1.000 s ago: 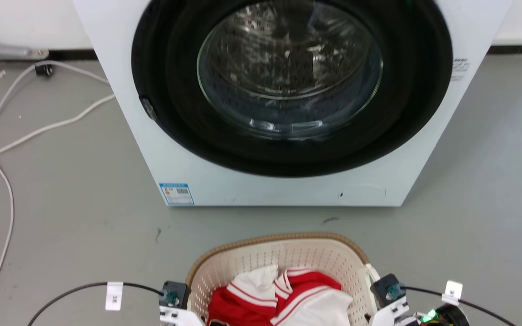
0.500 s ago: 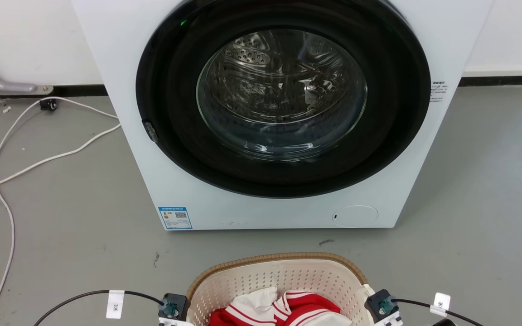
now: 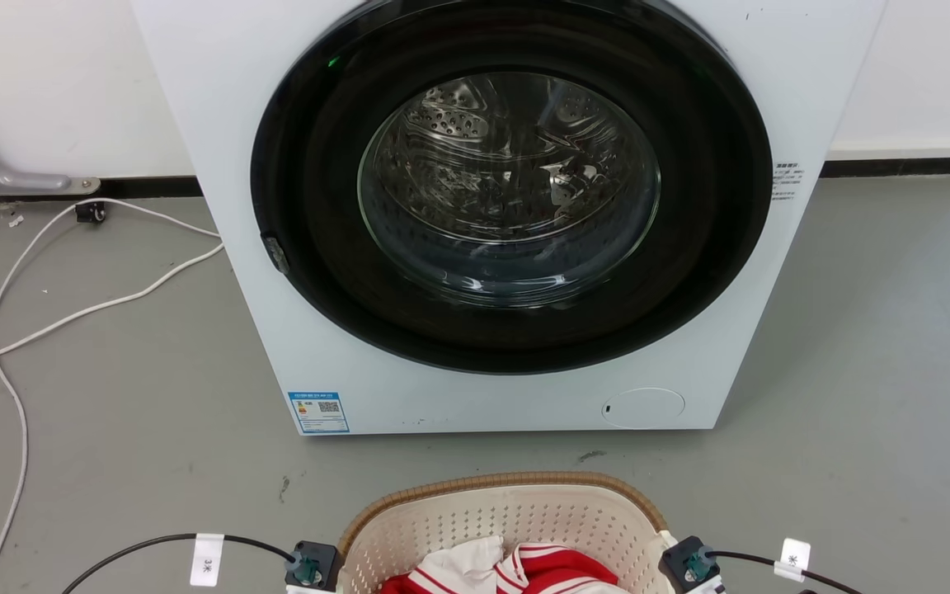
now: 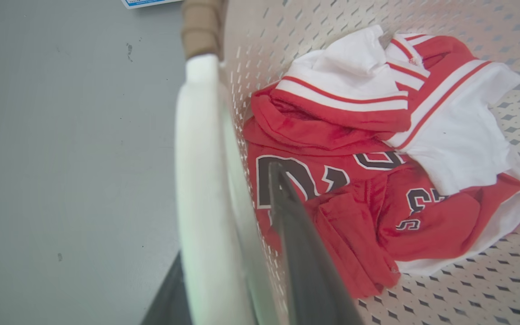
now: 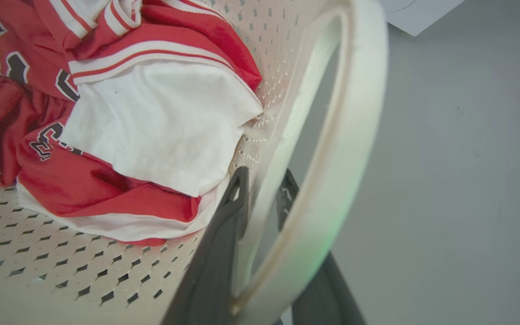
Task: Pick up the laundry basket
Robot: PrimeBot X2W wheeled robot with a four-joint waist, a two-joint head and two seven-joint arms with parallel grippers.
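On my head feed the laundry basket (image 3: 524,520) sits at the bottom centre, straight in front of the front-loading washing machine (image 3: 458,404) and apart from it, with a strip of grey floor (image 3: 112,371) between them. The machine's round glass door (image 3: 508,190) is shut. I cannot tell whether the basket is resting on the floor or clear of it.

Through the left wrist camera, the left jaws straddle the basket's left side. The inner finger (image 4: 300,243) lies inside the basket, flat along the perforated wall. The outer finger (image 4: 165,293) is a dark wedge outside, tight against the white left handle (image 4: 201,180), and its tip is hidden behind that handle. Wall and handle fill the whole gap, so I read the left jaws as clamped on the basket.

Through the right wrist camera, the right jaws grip the opposite wall. One finger (image 5: 217,253) runs up inside the basket. The other finger (image 5: 287,189) passes through the opening of the white right handle (image 5: 350,135), and only the thin wall lies between the two tips. The right jaws are closed onto the basket there.

A crumpled red and white jersey (image 4: 377,135) lies on the basket's bottom between the two grips, below the inner left finger.
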